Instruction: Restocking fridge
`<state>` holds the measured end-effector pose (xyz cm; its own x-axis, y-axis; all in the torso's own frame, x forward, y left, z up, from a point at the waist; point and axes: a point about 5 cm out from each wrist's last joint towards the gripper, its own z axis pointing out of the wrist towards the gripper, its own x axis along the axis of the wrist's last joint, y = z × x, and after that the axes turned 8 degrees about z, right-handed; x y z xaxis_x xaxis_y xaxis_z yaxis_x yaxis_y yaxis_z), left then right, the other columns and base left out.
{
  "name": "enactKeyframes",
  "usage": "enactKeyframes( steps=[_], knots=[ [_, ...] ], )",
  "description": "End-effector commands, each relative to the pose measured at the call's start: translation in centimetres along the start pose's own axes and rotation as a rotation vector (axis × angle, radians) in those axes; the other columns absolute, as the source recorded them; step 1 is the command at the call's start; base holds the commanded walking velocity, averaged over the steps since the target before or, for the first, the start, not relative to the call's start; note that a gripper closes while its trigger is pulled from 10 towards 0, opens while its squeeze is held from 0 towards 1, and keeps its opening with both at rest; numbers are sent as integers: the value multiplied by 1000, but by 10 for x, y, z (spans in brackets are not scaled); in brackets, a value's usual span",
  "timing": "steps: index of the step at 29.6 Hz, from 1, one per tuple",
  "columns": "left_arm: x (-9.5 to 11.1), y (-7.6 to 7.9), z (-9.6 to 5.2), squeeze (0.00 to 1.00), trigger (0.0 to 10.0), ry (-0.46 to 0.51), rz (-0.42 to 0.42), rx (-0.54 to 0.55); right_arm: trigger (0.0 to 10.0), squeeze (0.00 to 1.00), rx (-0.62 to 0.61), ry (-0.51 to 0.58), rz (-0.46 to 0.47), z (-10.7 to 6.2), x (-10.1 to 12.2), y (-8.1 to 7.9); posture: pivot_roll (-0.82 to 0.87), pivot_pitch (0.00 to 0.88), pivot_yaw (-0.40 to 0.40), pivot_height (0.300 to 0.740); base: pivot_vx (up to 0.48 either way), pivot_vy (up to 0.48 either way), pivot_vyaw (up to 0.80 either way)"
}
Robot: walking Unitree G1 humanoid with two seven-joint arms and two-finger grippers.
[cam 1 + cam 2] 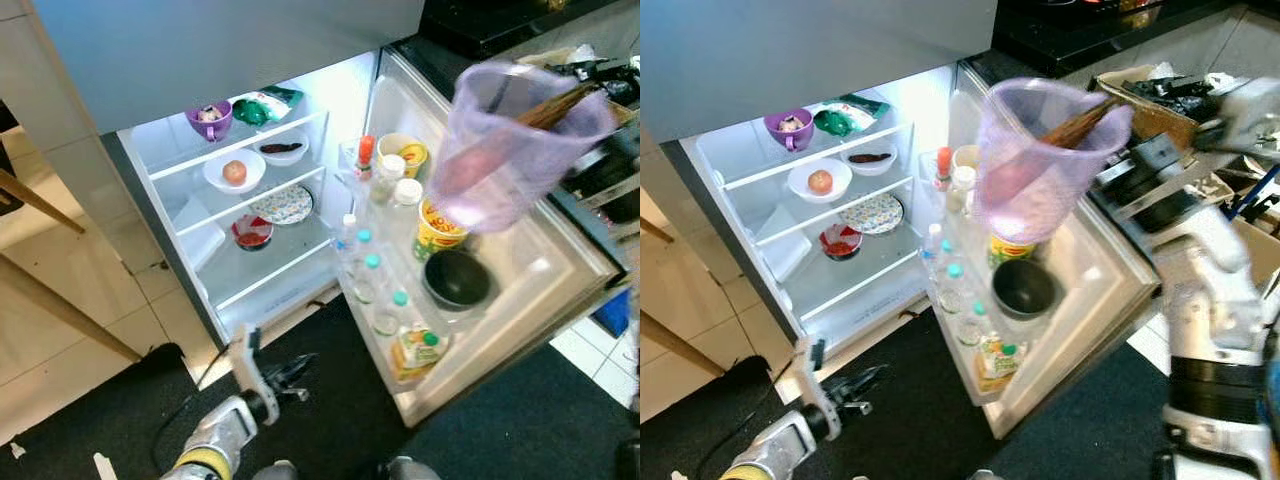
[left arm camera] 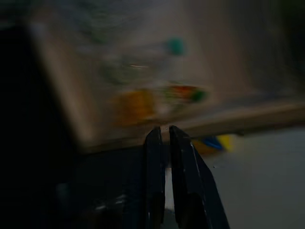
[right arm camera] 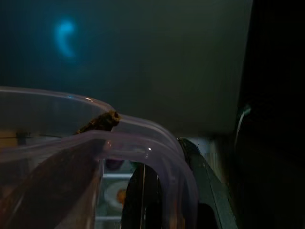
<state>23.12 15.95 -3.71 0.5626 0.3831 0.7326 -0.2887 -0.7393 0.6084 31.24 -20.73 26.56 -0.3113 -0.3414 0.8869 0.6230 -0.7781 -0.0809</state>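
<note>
While right hand (image 3: pixel 164 191), clamped on jug (image 1: pixel 1040 150), carries it above fridge door (image 1: pixel 1080 290); next: shelf placement. Left hand (image 2: pixel 165 138) together, idle.

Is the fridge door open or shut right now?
Open. The fridge door is swung wide, its racks of bottles exposed, and the lit shelves inside show bowls and plates.

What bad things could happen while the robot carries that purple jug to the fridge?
The right hand pinches only the handle of the purple jug, so it might slip or tip. The brown stick leaning out of the jug could fall out. The jug hangs above the crowded door shelf, where it might knock over the small bottles or the black bowl.
</note>
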Motion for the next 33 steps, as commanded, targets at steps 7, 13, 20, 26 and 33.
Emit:
enactKeyframes(
  steps=[7,13,20,26,33],
  knots=[
    [-21,-26,-32,0,10000,-42,-8,251,10000,0,13,-99,110,5,-50,-20,-19,79,-36,740,0,0,0],
    [-34,-38,-50,0,10000,-92,0,408,10000,0,-2,-206,207,1,-95,-36,-15,79,-40,740,0,0,800],
    [-43,-40,-56,0,10000,-127,-6,451,10000,0,-35,-278,241,-9,-120,-40,-15,76,-36,740,0,0,796],
    [-48,-39,-58,0,10000,-146,-5,472,10000,0,-59,-323,258,-18,-135,-42,-14,74,-34,740,0,0,793],
    [-53,-39,-59,0,10000,-170,-8,488,10000,0,-62,-335,262,-20,-142,-44,-15,72,-30,740,0,0,788]
  ],
)
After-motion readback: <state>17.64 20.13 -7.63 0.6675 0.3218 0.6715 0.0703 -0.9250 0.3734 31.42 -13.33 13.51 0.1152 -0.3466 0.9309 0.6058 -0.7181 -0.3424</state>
